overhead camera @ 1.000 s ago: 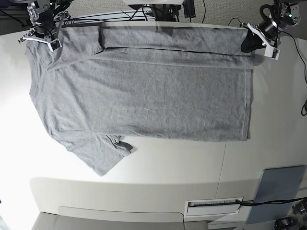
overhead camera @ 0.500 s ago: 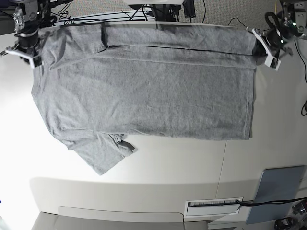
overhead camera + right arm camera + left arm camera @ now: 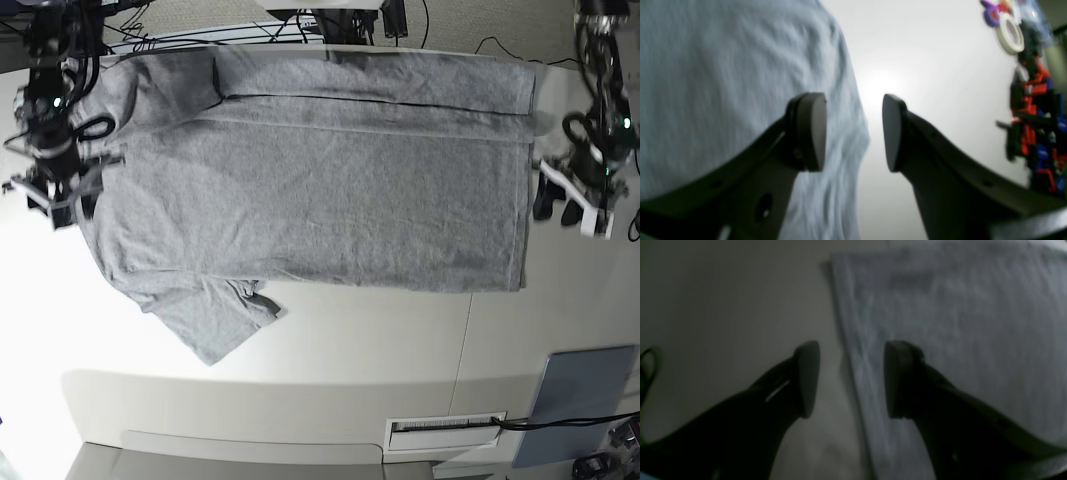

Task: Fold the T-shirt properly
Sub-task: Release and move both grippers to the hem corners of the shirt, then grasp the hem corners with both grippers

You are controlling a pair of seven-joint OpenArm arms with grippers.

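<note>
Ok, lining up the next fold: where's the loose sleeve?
In the base view, the sleeve sticks out below the T-shirt, lower left on the table.

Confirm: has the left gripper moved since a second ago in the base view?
Yes. The left gripper has come away from the T-shirt top corner and moved down the image along its hem edge, toward the grey-blue pad. Jaws now open.

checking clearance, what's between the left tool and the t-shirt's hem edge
Only bare table: base view shows the open left tool just off the T-shirt hem.

no readable text, labels or numbers anywhere
</note>
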